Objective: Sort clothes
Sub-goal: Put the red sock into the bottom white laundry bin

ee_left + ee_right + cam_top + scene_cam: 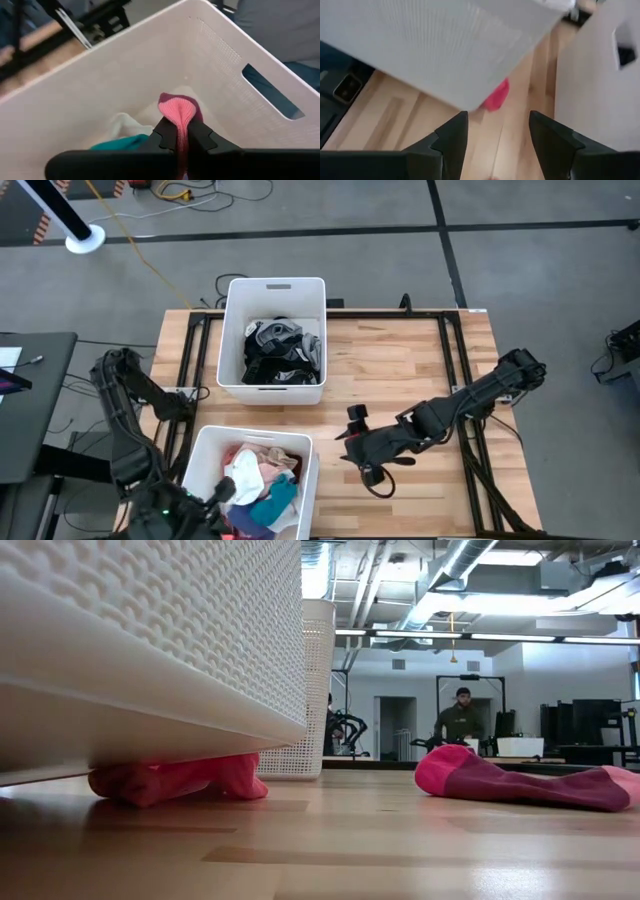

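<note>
My left gripper (222, 492) is over the near white bin (305, 442), shut on a pink and maroon sock (179, 107). White, teal and pink clothes (262, 480) lie in that bin. The far white bin (232, 330) holds black, grey and white clothes (280, 352). My right gripper (346, 442) is open above the table just right of the near bin, touching nothing. A maroon sock with a pink end (520, 782) lies flat on the table. A pink cloth (175, 780) is trapped under the near bin's bottom; it also shows in the right wrist view (496, 96). My left gripper pinches the sock between its two fingers (167, 137). The sock's rounded pink end (179, 111) sticks out past the fingertips, with maroon behind it. The sock is held above the clothes in the near bin; the rest of it is hidden by the gripper.
The two bins stand on the table's left half, the near one at the near edge. Bare wood (400, 370) lies to their right. A black frame rail (465, 410) runs under the right arm. A person (460, 720) stands in the room beyond the table.
</note>
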Tool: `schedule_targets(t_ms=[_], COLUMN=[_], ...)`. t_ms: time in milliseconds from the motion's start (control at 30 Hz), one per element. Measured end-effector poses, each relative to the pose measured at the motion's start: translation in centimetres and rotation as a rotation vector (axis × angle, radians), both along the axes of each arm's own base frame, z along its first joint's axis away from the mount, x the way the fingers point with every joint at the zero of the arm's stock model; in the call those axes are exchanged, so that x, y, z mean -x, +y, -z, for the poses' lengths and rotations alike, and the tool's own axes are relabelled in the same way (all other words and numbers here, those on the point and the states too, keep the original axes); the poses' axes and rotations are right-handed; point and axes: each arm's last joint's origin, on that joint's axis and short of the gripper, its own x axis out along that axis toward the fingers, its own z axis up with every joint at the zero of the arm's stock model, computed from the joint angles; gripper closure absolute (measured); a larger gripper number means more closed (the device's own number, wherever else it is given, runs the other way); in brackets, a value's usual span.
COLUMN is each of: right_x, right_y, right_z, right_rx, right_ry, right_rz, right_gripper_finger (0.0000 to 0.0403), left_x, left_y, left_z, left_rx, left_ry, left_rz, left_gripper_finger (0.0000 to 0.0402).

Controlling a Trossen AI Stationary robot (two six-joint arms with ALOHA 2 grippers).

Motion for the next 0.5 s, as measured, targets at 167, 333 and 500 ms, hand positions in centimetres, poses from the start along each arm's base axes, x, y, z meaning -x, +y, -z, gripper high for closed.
schedule_targets(t_ms=[167,333,500], right_x=[1.1,2.1,3.2], right_y=[0.0,-0.3,-0.1], right_z=[1.3,3.3,5.5], right_rx=[-0.021,-0.039,-0.034], right_ry=[0.125,0.232,0.31], right_rz=[0.074,0.162,0.211], right_gripper_finger=[0.0181,0.0181,0.0181], left_x=[-1.8,-3.7,-4.9], left_y=[0.1,0.2,0.3], left_z=[1.0,2.5,3.6], left_rx=[0.028,0.027,0.023], left_ry=[0.086,0.176,0.24], left_rz=[0.009,-0.005,-0.014], left_gripper_finger=[0.0397,0.0397,0.0397])
